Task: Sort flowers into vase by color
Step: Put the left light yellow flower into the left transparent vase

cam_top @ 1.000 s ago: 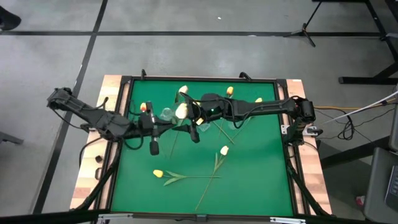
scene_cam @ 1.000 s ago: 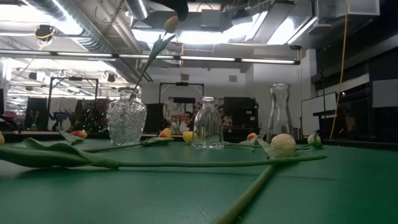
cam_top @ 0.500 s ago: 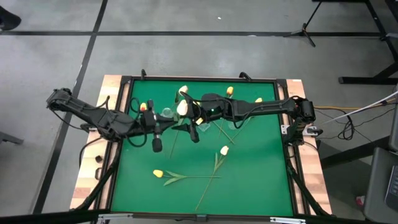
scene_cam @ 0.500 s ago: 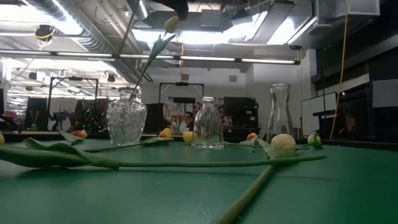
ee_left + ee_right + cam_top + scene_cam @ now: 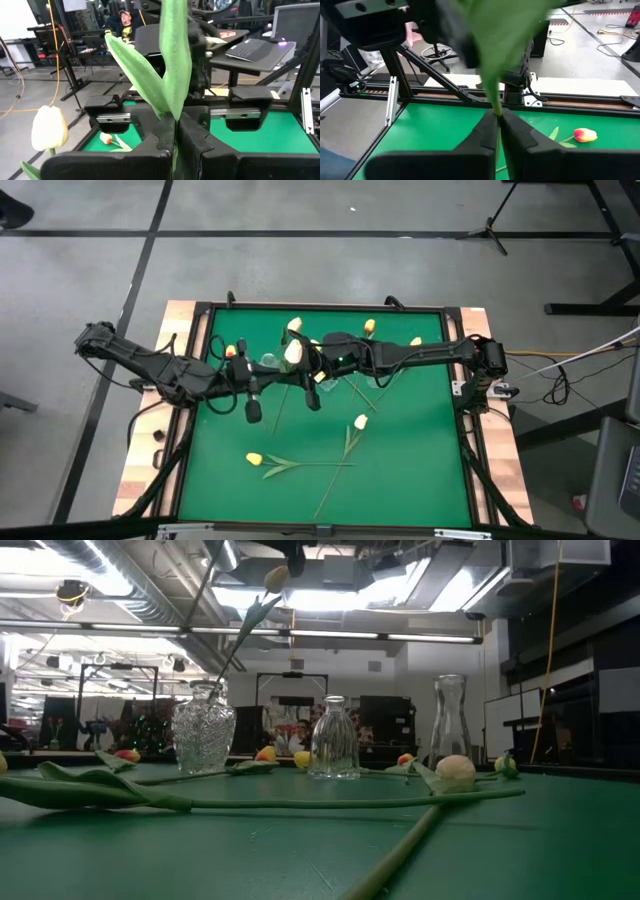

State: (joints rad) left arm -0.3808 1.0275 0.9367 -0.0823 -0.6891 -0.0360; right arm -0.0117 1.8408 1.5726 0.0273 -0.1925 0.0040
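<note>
Over the green felt table (image 5: pixel 400 470), both dark arms meet near the far middle, above the cut-glass vase (image 5: pixel 204 738). The left gripper (image 5: pixel 176 131) is clamped on the thin green stem of a white-headed artificial tulip (image 5: pixel 172 60), whose broad leaves rise straight out from between its fingers (image 5: pixel 197 140). The right gripper (image 5: pixel 497 121) is likewise pinched tight on a green stem with a blurred leaf (image 5: pixel 502 45) above it; whether this is the same flower I cannot tell. From table height, a pale bud on a long stem (image 5: pixel 274 578) stands up out of the cut-glass vase, leaning away toward the ceiling lights.

Just beside that vase stands a small clear glass bottle (image 5: pixel 334 738), and farther along a tall clear carafe (image 5: pixel 451 722). Nearer than the vase, loose tulips lie flat on the felt: a yellow one (image 5: pixel 255 459) and a cream one (image 5: pixel 360 422) with crossed stems. More lie near the table's far edge (image 5: pixel 370 326).
</note>
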